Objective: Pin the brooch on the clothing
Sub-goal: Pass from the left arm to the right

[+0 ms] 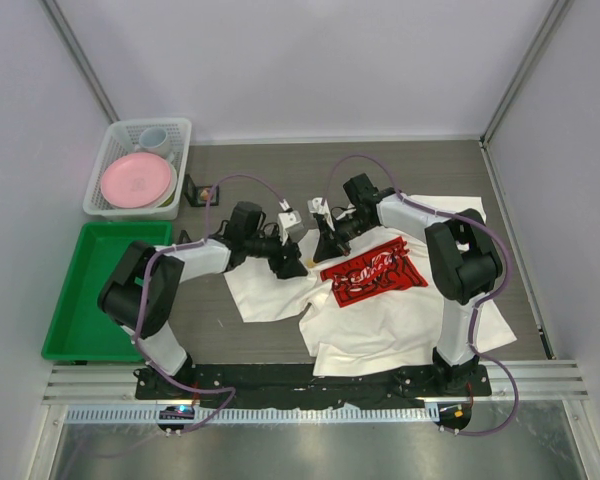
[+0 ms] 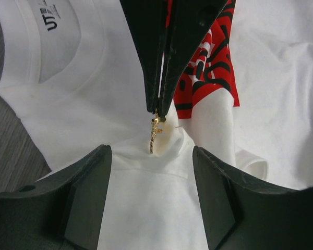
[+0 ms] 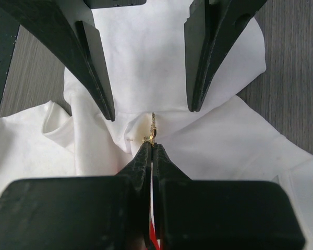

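Note:
The clothing (image 1: pixel 410 320) is a white T-shirt lying crumpled on the table, its red print (image 1: pixel 373 272) facing up. In the left wrist view its neckline lies to the upper left. My right gripper (image 3: pixel 151 146) is shut on a small gold brooch (image 3: pixel 153 127), which it holds at one end against a raised fold of white cloth. My left gripper (image 2: pixel 150 156) faces it, open, with nothing between its fingers (image 2: pixel 88 182). The brooch (image 2: pixel 155 136) hangs just beyond the left fingertips, below the right gripper (image 2: pixel 159 107). In the top view the left gripper (image 1: pixel 292 262) and the right gripper (image 1: pixel 325 250) meet near the shirt's collar.
A green tray (image 1: pixel 70 300) sits at the left edge of the table. Behind it a white basket (image 1: pixel 185 130) holds a pink plate (image 1: pixel 137 180) and a cup (image 1: pixel 155 137). A small dark object (image 1: pixel 200 190) stands beside the basket. Grey walls enclose the table.

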Robot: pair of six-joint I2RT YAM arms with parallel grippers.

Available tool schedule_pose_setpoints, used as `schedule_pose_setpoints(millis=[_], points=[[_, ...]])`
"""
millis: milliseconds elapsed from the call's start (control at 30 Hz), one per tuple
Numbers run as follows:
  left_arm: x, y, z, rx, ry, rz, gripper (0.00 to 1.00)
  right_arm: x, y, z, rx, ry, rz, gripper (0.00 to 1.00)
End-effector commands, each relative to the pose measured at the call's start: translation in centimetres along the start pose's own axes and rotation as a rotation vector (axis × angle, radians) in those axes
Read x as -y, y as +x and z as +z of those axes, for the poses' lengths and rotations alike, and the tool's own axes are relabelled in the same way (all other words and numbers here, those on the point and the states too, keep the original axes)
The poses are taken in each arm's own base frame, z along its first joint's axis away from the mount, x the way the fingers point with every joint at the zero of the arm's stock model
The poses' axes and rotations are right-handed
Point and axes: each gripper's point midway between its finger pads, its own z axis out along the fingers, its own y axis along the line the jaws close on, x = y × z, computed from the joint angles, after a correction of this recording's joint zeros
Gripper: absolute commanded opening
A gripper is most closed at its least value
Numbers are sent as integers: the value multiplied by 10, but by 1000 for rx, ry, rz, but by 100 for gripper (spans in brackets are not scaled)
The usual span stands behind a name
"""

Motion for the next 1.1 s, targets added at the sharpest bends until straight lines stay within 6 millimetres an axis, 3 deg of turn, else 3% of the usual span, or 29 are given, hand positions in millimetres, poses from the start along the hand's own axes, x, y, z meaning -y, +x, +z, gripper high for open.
schedule_pose_setpoints(millis=[0, 267, 833, 1067], points=[[3, -31, 6, 96, 5, 85, 66, -1, -21, -8, 40, 0, -43, 1], [1, -28, 16, 96, 5, 79, 61, -2, -23, -9, 46, -2, -41, 1], [-5, -11, 23, 73, -9, 45, 60, -3, -26, -11, 56, -7, -38, 1], [-5, -12, 26, 80, -5, 31, 47, -5, -26, -11, 61, -15, -37, 1]])
